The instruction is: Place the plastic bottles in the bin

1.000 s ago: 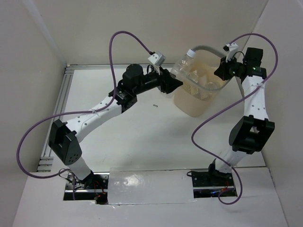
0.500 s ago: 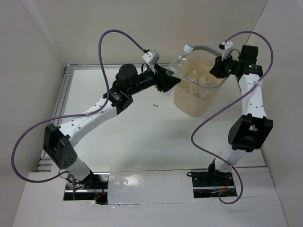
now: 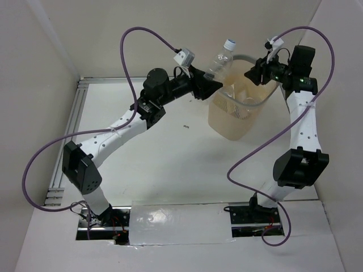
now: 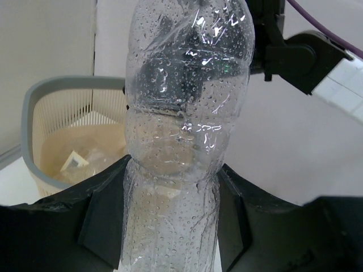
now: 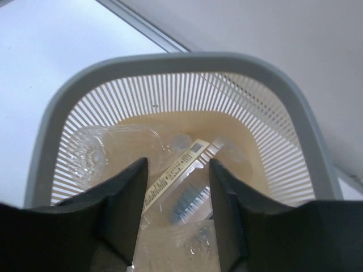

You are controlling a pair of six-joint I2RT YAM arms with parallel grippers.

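Your left gripper [image 4: 173, 218] is clamped on a bare clear bottle [image 4: 187, 113]. One finger [image 4: 105, 209] presses each side of its lower body, and the rest stands up past the fingertips, beaded with droplets inside (its white cap [image 3: 229, 42] shows only from the top camera). From above, that bottle tilts up and away from the fingers, beside the left rim of the bin [image 3: 232, 126]. In the left wrist view the bin's grey rim lies beyond the left finger. Your right gripper [image 5: 178, 198] hangs over the bin's mouth with its fingers apart and nothing between them. Below them, on the bin floor, a crumpled clear bottle [image 5: 91, 150] lies outside the left finger, and a labelled bottle [image 5: 176, 170] shows through the gap between the two fingers.
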